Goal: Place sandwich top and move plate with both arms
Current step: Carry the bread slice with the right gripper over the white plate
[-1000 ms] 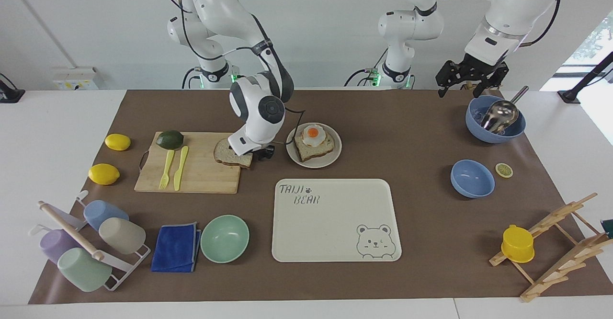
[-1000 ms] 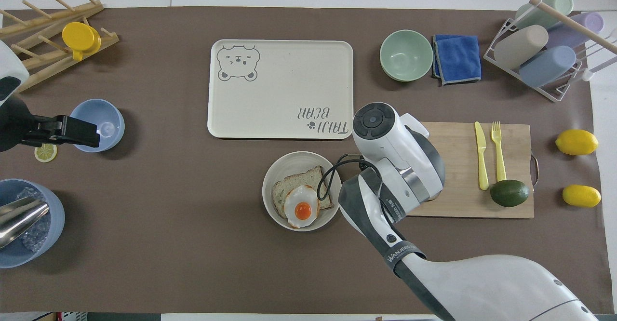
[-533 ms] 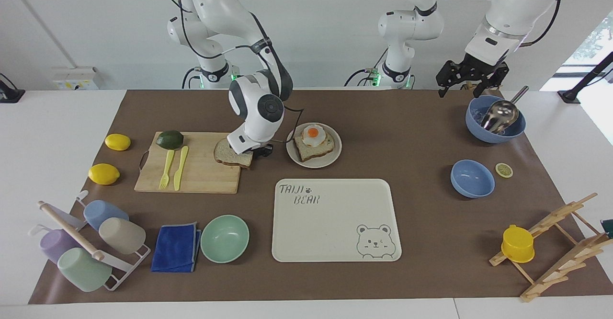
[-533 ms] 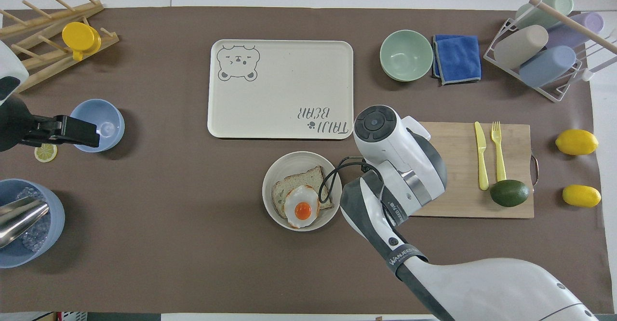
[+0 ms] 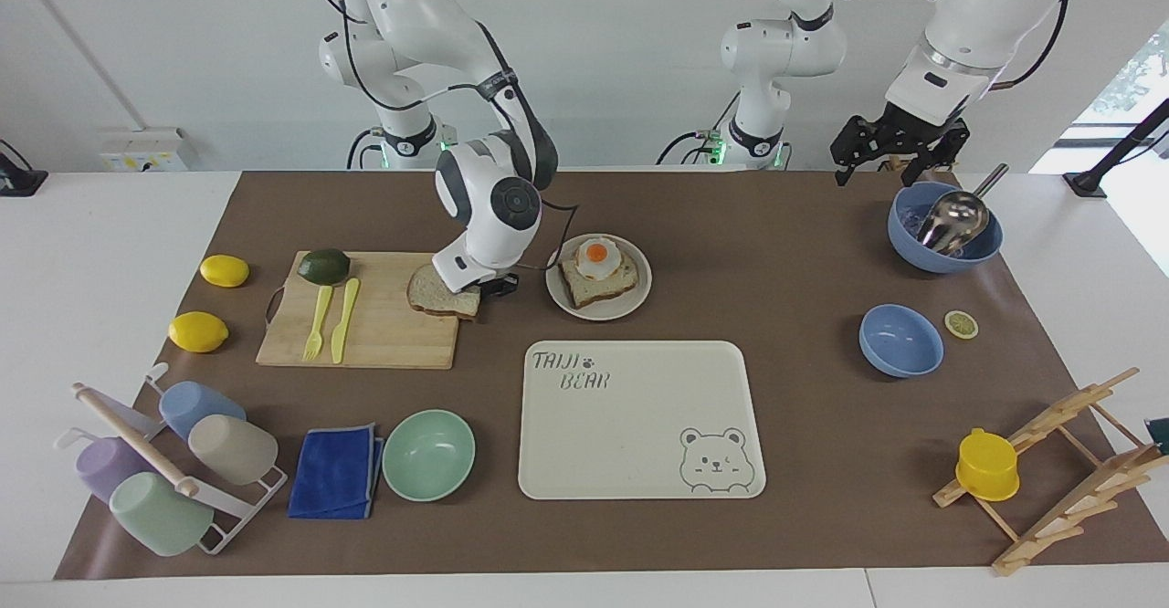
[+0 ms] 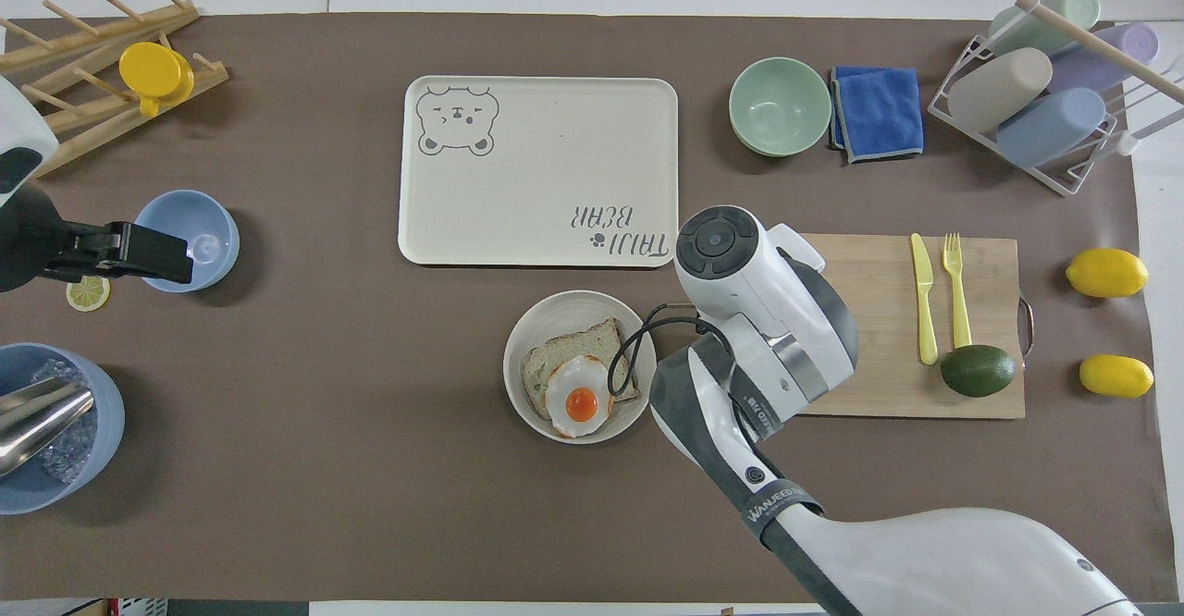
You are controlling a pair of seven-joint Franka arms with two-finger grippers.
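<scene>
Brown matting covers the tabletop (image 5: 785, 252). On the cutting board's (image 5: 365, 334) corner toward the plate lies the sandwich top (image 5: 437, 297), at nine o'clock from the plate (image 5: 639, 293) in the facing view. That plate carries the egg-topped slice (image 5: 598, 272). Down at the sandwich top's plate-side edge is the right pincer (image 5: 489, 288); whether it grips I cannot tell. At two o'clock, the left pincer (image 5: 900, 153) waits, spread wide, above the matting near the small empty blue bowl.
</scene>
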